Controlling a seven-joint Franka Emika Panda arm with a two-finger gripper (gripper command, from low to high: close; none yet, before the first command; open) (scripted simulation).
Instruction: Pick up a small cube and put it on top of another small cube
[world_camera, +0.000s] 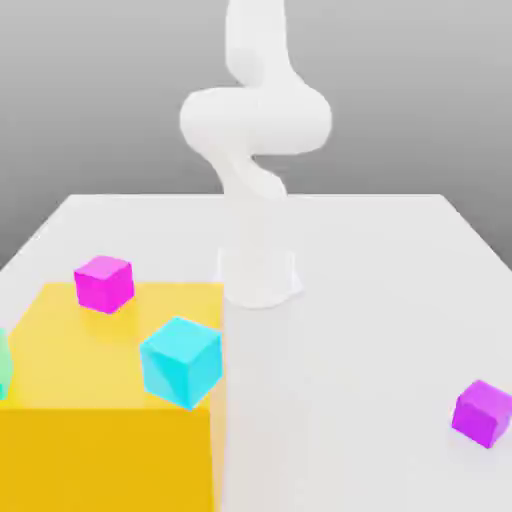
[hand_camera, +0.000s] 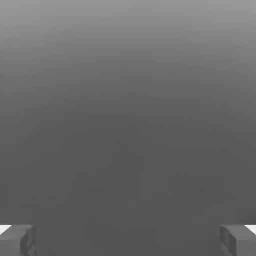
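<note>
Jaws wide; cyan cube (world_camera: 181, 361) on yellow block (world_camera: 100, 440).

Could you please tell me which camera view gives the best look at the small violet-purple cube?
The exterior view shows it best: the violet-purple cube sits alone on the white table at that view's lower right, with its top and two sides visible. The hand view gives only grey background beyond the open gripper, so it adds nothing about the cube.

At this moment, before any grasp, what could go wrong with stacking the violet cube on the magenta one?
The violet cube sits far from the magenta cube, so the carry is long. The cyan cube lies close to the target on the yellow block and could be bumped. The gripper is open, holding nothing.
</note>
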